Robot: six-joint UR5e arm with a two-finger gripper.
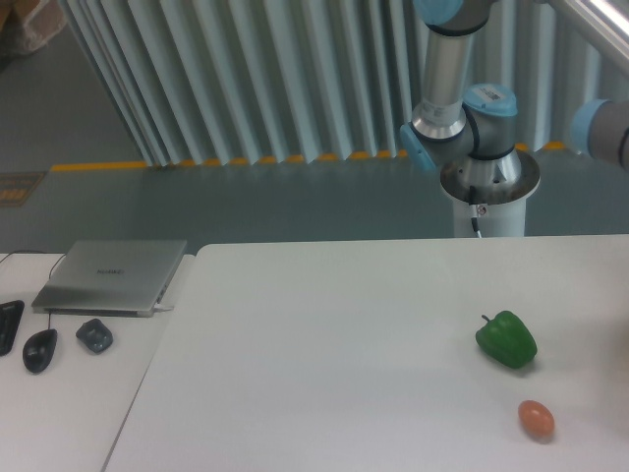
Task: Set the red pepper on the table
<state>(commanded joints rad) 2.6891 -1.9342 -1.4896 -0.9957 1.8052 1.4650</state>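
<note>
The red pepper is out of view. The white table [324,364] fills the lower part of the camera view. My gripper is out of the picture past the right edge; only the arm's base column [447,69] and a blue-capped joint [601,128] at the far right show.
A green bell pepper [507,339] lies on the table at the right, with a small orange egg-shaped thing [536,419] in front of it. On the separate desk at the left sit a closed laptop [113,275], a mouse [39,349] and a small dark device [94,335].
</note>
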